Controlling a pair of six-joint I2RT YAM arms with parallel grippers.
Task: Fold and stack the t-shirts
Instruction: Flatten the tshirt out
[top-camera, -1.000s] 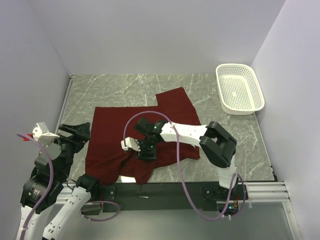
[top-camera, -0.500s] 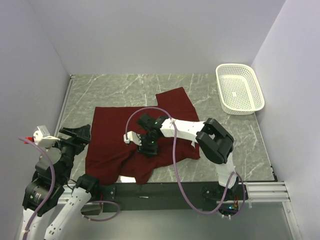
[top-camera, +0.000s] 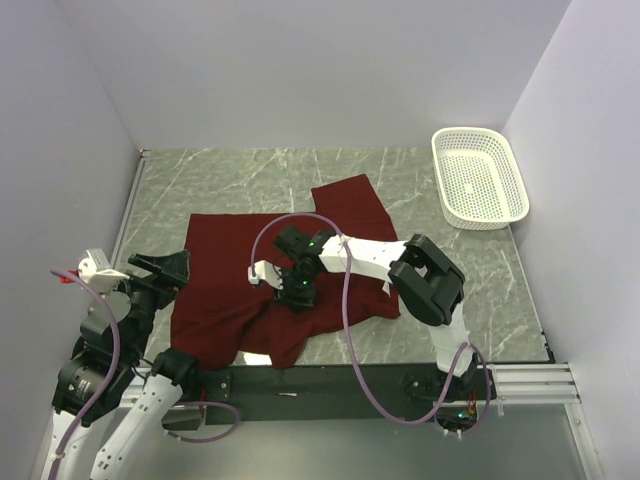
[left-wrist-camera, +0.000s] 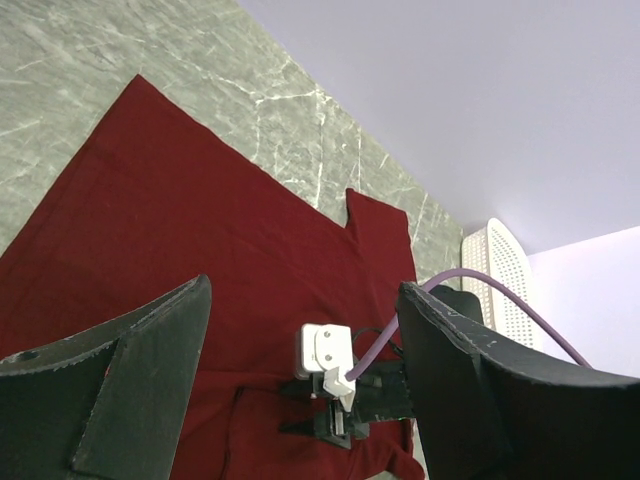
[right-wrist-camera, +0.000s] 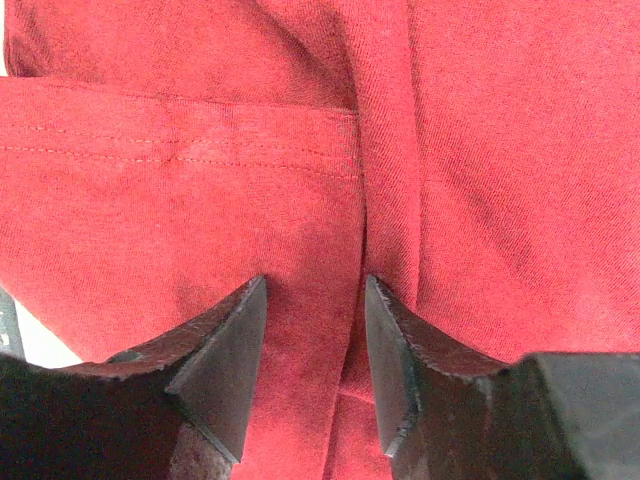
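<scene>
1 maroon t-shirt (top-camera: 225, 265) lies mostly spread across the middle of the marble table (top-camera: 250, 170) with its near edge rumpled, so I judge that no fold is finished and stacking is all ahead. The right gripper (right-wrist-camera: 312, 290) presses on the cloth near the shirt's middle, its 2 fingers narrowly apart astride a raised crease; whether they have pinched it I cannot tell. The left gripper (left-wrist-camera: 305, 290) hangs wide open and empty by the shirt's left edge.
</scene>
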